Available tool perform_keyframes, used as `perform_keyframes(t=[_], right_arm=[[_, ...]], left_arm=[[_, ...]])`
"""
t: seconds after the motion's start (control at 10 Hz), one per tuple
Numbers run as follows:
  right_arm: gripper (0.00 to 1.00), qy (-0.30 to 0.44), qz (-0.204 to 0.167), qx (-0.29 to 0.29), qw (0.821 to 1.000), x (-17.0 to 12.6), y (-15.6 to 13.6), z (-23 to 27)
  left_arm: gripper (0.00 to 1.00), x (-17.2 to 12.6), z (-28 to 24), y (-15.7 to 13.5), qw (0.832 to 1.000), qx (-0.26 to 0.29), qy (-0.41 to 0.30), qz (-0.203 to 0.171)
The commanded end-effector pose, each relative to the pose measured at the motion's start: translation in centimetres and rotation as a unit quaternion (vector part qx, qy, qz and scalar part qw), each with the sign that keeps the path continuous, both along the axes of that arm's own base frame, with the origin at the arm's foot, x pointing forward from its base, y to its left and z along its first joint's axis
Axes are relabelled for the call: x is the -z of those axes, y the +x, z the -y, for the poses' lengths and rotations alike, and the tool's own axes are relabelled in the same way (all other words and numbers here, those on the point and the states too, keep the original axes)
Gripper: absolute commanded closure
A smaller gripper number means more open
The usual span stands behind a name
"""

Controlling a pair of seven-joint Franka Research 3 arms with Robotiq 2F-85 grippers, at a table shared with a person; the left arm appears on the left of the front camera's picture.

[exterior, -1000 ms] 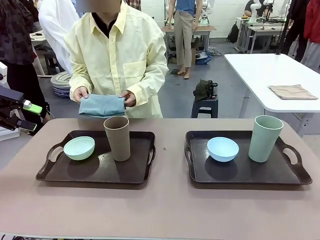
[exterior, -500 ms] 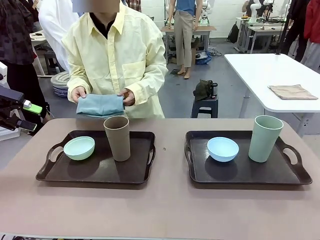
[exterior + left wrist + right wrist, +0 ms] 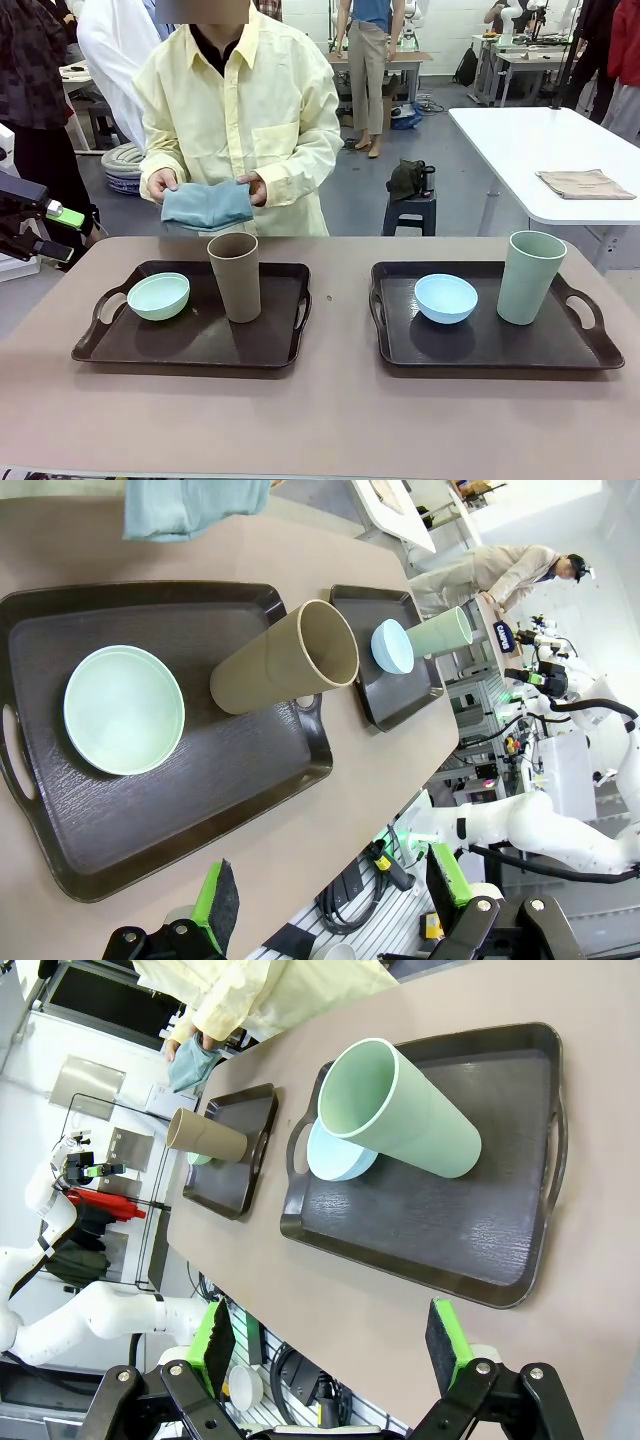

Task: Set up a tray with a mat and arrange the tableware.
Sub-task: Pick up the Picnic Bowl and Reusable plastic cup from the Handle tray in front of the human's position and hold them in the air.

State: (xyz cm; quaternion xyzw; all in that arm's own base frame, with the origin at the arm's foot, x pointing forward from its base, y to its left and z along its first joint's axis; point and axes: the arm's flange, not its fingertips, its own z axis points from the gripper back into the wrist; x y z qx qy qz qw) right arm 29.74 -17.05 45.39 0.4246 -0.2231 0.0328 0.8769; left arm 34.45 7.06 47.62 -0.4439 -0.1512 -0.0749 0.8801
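Robotics lab or test hall. Bare grey floor (image 3: 360, 190); white worktable (image 3: 530, 140) beside brown tabletop (image 3: 330, 420); far benches (image 3: 515, 50) loaded with gear (details too small to tell). Several people standing about; nearest person (image 3: 240, 110) in pale yellow coat. White right arm (image 3: 505, 820), cables (image 3: 350, 905) past tabletop edge.

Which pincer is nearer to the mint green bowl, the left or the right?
Left. The left pincer hangs just off the tray holding the mint green bowl; the right pincer hangs by the other tray, farther from that bowl.
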Motion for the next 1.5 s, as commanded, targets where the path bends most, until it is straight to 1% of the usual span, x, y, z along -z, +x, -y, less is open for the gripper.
perform_keyframes(t=[0.0,0.4,0.5,0.6,0.7,0.8,0.9,1.0,1.1,1.2,1.3,1.4], right_arm=[[0.00,0.007,0.006,-0.001,1.000,0.0,0.1,0.0],[0.00,0.007,0.006,-0.001,1.000,0.0,0.1,0.0],[0.00,0.000,0.000,0.000,1.000,0.0,0.0,0.0],[0.00,-0.045,0.059,-0.009,0.997,-3.2,1.1,-2.3],[0.00,-0.093,0.102,-0.036,0.990,-5.6,2.4,-5.9],[0.00,-0.123,0.124,-0.060,0.983,-7.3,4.0,-9.3],[0.00,-0.155,0.152,-0.075,0.973,-8.7,5.3,-12.9],[0.00,-0.186,0.194,-0.086,0.959,-9.9,6.5,-17.3],[0.00,-0.207,0.240,-0.093,0.944,-10.4,7.6,-21.4],[0.00,-0.224,0.280,-0.122,0.925,-10.3,8.2,-25.8],[0.00,-0.243,0.313,-0.191,0.898,-9.7,8.6,-30.2],[0.00,-0.260,0.323,-0.276,0.867,-8.7,8.8,-34.2]], left_arm=[[0.00,0.1,0.0,0.0,1.000,0.000,-0.010,0.003],[0.00,0.1,0.0,0.0,1.000,0.000,-0.010,0.003],[0.00,0.0,0.0,0.0,1.000,0.000,0.000,0.000],[0.00,-1.8,1.0,-0.6,0.996,0.035,0.068,0.034],[0.00,-3.0,2.4,-1.4,0.990,0.066,0.115,0.045],[0.00,-3.9,3.9,-1.9,0.983,0.076,0.156,0.062],[0.00,-4.8,4.7,-2.5,0.972,0.075,0.205,0.080],[0.00,-5.2,5.6,-3.1,0.962,0.091,0.250,0.066],[0.00,-5.6,6.2,-3.3,0.955,0.089,0.276,0.066],[0.00,-5.9,6.7,-3.9,0.948,0.092,0.297,0.063],[0.00,-6.3,7.5,-4.0,0.941,0.102,0.320,0.054],[0.00,-7.1,8.1,-4.1,0.941,0.104,0.322,0.031]])
